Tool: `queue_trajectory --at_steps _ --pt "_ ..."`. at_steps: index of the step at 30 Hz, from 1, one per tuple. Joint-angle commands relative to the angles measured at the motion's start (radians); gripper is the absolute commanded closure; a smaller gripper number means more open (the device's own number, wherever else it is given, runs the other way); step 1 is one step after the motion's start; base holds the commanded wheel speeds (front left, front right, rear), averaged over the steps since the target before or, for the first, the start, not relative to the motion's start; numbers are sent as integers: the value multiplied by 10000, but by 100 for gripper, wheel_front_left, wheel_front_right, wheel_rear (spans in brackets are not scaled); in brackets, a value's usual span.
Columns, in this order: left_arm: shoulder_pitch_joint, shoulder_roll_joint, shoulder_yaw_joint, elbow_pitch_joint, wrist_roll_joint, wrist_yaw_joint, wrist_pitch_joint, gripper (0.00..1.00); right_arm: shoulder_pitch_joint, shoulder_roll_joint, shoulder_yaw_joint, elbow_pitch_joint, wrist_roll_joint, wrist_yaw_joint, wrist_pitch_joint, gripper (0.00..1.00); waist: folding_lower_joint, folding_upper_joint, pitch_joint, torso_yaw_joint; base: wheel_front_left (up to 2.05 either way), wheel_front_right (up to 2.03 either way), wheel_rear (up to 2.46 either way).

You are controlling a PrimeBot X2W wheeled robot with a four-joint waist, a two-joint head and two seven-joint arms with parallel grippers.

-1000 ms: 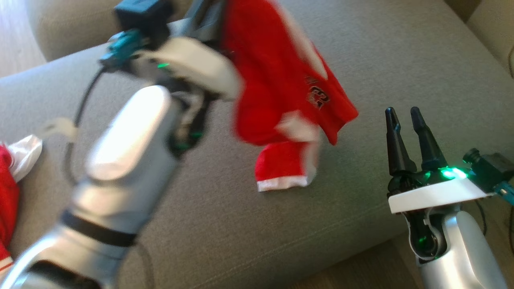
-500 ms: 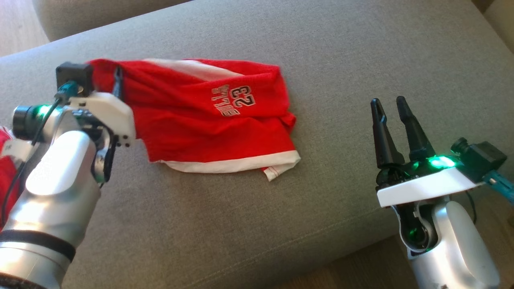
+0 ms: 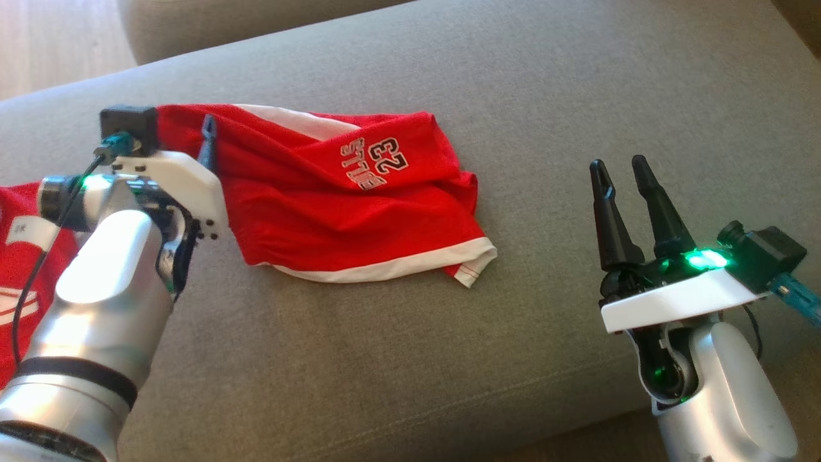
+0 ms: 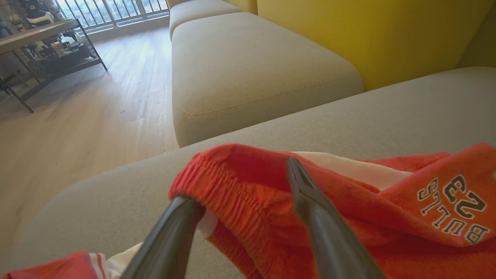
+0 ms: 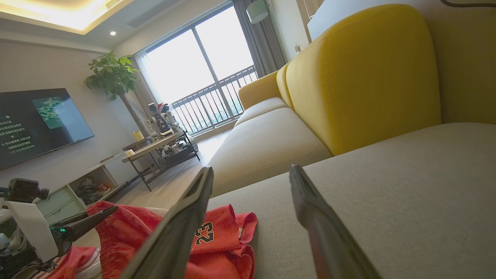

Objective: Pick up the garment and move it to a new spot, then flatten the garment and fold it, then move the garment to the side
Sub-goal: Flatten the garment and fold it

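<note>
The garment (image 3: 346, 205), red shorts with white trim and "BULLS 23" print, lies loosely spread on the grey sofa cushion (image 3: 513, 96). My left gripper (image 3: 174, 135) sits at its left end, at the elastic waistband (image 4: 232, 186). In the left wrist view my left gripper (image 4: 242, 182) has its jaws apart, with the waistband slack between the two fingers and not pinched. My right gripper (image 3: 617, 163) stands open and empty to the right of the shorts, well apart from them. From the right wrist, my right gripper (image 5: 252, 168) looks across the cushion at the garment (image 5: 217, 236).
A second red and white garment (image 3: 19, 256) lies at the cushion's left edge, beside my left arm. Another grey seat cushion (image 4: 248, 69) and yellow backrests (image 5: 360, 77) lie beyond. Wooden floor (image 4: 77, 116) and a low table (image 5: 162, 147) are to the left.
The garment hung bunched from my shut left gripper a second ago; it now lies spread on the cushion, and the left jaws have opened. The right gripper moved a little and stayed open.
</note>
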Motion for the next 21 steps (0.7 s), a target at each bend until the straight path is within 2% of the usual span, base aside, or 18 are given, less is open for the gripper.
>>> queue_trajectory --at_steps 1,2,4,7,15,18,19,21 --pt "-541 272 213 -192 -153 -405 63 0 -239 45 168 -305 -91 -2 -65 0 0 0 -87 111 0 0 0" --pt "-504 223 241 -179 -325 -706 178 0 -251 45 165 -310 -88 -2 -65 0 0 0 -88 140 0 0 0" --pt "-461 226 223 -67 -496 -1034 488 0 -266 45 170 -318 -80 -2 -65 0 0 0 -97 177 0 0 0" --pt "-514 431 -125 93 -218 -1127 886 0 -256 45 178 -337 -62 -2 -65 0 0 0 -98 214 0 0 0" --pt "-352 914 -255 -496 145 -501 351 0 -61 45 91 -240 -136 -2 -65 0 0 0 -269 564 0 0 0" --pt "62 1053 130 -1333 -12 34 -372 0 25 45 15 -114 -305 -2 -65 0 0 0 -396 826 0 0 0" --pt "62 1053 130 -1333 -12 34 -372 0 25 45 15 -114 -305 -2 -65 0 0 0 -396 826 0 0 0" --pt "545 1164 472 -2104 -133 464 -666 0 92 45 -29 11 -495 -2 -65 0 0 0 -489 1010 0 0 0"
